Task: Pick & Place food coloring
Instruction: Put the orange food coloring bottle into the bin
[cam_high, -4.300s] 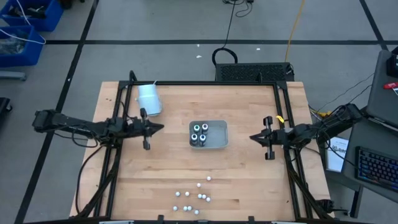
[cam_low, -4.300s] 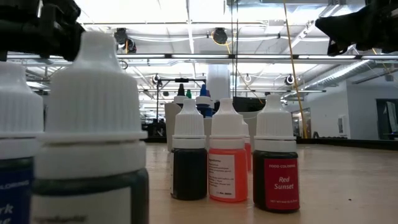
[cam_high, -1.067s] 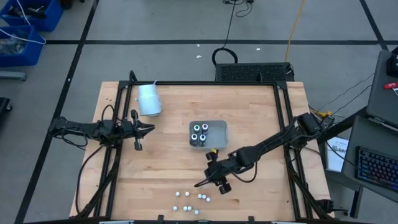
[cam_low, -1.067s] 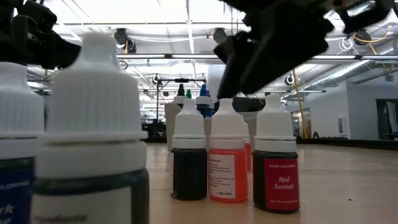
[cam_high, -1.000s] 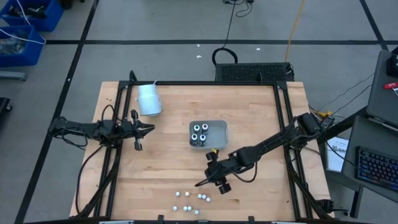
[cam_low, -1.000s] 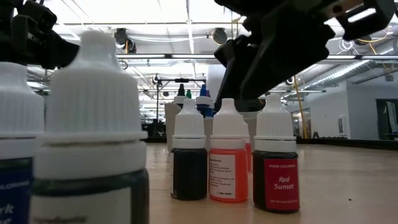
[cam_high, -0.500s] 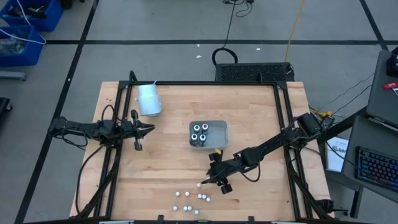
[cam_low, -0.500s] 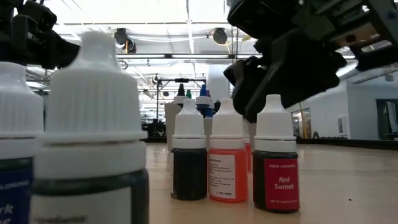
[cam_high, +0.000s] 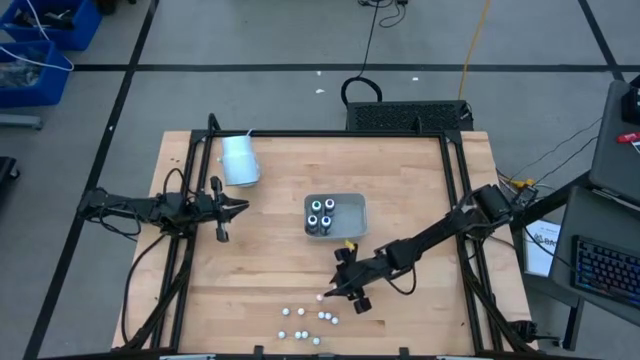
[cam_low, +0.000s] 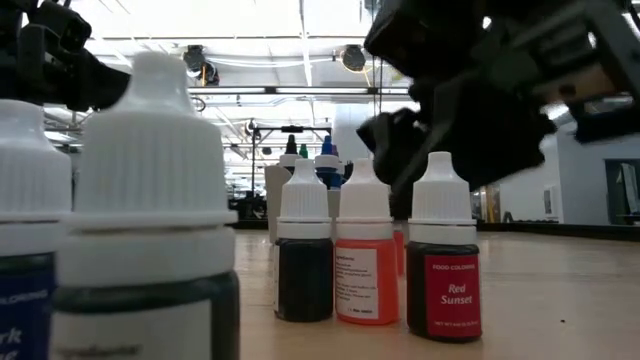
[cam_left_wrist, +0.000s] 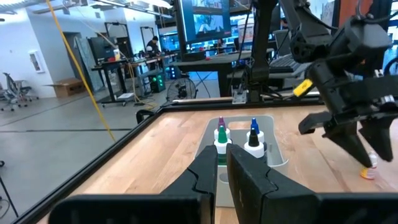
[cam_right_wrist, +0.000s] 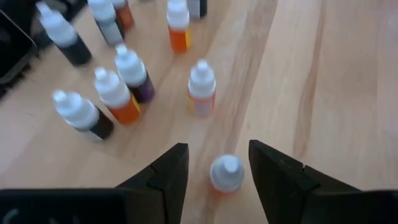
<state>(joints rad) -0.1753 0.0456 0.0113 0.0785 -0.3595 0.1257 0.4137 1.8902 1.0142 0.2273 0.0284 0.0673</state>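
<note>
1. Right gripper (cam_right_wrist: 217, 163): your fingers (cam_right_wrist: 165, 174) stand apart with nothing between them yet; they straddle a single small bottle (cam_right_wrist: 225, 173) that stands upright on the tabletop (cam_right_wrist: 348, 93), its white cap pointing up at you. In the overhead view this gripper (cam_high: 327, 294) sits low over the near middle of the tabletop.
2. That bottle: judge it very light, stiff plastic, smooth-sided and top-heavy enough to tip at a nudge. Take it across the round body just under the cap shoulder; the tapered cap would likely slip out. It will not break, but it can roll away if knocked over.
3. Other loose bottles (cam_right_wrist: 115, 87): a cluster stands just beyond the target, near but apart from it. Keep your fingers narrow enough not to sweep the closest one (cam_right_wrist: 202, 87).
4. Tray (cam_high: 355, 212): it lies at the tabletop's centre, well apart from the cluster, and already holds four capped bottles (cam_high: 321, 213) at one end.
5. Left gripper (cam_high: 238, 207): its fingers are nearly closed and empty, waiting at the left side, pointed toward the tray.
6. Face mask: it lies at the far left corner; leave it be.
</note>
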